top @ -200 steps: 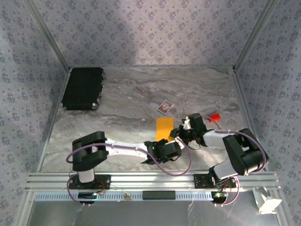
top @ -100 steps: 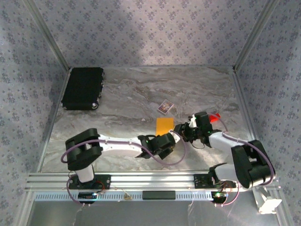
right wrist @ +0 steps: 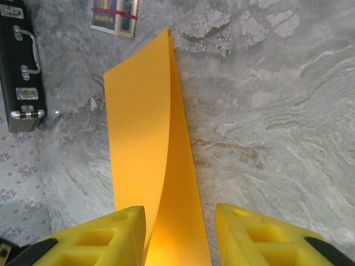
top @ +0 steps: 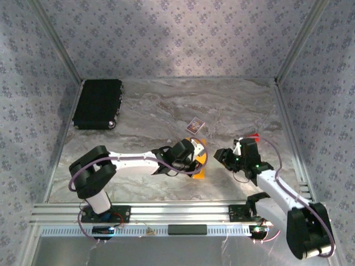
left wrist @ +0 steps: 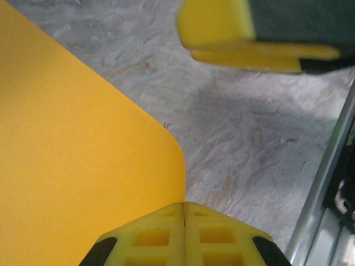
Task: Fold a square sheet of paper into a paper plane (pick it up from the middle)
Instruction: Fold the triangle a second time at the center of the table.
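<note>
The square sheet of paper (top: 200, 168) is orange-yellow and bent over on itself lengthwise, one flap (right wrist: 138, 127) standing up off the marble. My left gripper (left wrist: 184, 206) is shut on an edge of the sheet (left wrist: 83, 166), near a rounded bend. In the top view it (top: 194, 152) sits over the sheet's middle. My right gripper (right wrist: 180, 213) is open, its fingers apart on either side of the sheet's near end without pressing it. From above it (top: 223, 156) stands just right of the sheet. One right finger (left wrist: 216, 25) shows in the left wrist view.
A small purple-and-white card (top: 194, 126) (right wrist: 115, 16) lies just beyond the sheet. A tiny red block (top: 253, 136) lies behind the right gripper. A black case (top: 98, 103) (right wrist: 22, 61) rests at the far left. The aluminium rail (top: 177, 210) runs along the near edge.
The left gripper has shut on the sheet and moved away from the rail. The right gripper has opened and drawn back to the right. The sheet's flap has lifted.
</note>
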Available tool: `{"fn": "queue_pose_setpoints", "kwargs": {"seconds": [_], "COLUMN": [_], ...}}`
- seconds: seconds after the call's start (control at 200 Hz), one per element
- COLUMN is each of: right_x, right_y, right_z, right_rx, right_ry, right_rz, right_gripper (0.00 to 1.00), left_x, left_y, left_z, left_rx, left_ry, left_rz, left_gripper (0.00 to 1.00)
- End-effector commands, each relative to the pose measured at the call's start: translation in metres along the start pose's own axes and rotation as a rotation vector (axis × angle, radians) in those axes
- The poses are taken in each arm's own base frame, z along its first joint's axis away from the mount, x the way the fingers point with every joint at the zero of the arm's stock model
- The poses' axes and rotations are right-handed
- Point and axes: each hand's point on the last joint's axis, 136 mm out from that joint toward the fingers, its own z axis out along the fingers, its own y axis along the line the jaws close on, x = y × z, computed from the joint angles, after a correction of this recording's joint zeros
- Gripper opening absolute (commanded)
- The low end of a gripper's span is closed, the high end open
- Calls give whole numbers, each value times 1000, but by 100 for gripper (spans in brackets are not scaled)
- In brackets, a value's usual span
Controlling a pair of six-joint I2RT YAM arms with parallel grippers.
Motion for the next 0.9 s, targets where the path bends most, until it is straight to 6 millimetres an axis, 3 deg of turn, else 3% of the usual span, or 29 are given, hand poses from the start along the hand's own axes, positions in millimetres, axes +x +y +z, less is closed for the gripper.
{"fn": "queue_pose_setpoints", "kwargs": {"seconds": [0.0, 0.255, 0.51, 0.655, 0.895], "right_x": [8, 31, 59, 69, 78], "right_y": [-9, 3, 8, 5, 16], "right_z": [-5, 3, 20, 28, 42], "right_rx": [24, -62, -39, -14, -34], "right_ry": [-4, 125, 224, 242, 277], "right_rz": [-37, -8, -34, -30, -52], "right_gripper": [37, 22, 6, 4, 4], "left_x": [-9, -5, 4, 7, 12], "left_y": [-10, 12, 17, 20, 24], "left_z": [0, -6, -7, -6, -6], "left_rx": [114, 52, 28, 9, -15], "left_ry": [-29, -35, -1, 8, 38], "left_rz": [-87, -144, -149, -156, -137], "left_gripper": [0, 0, 0, 0, 0]}}
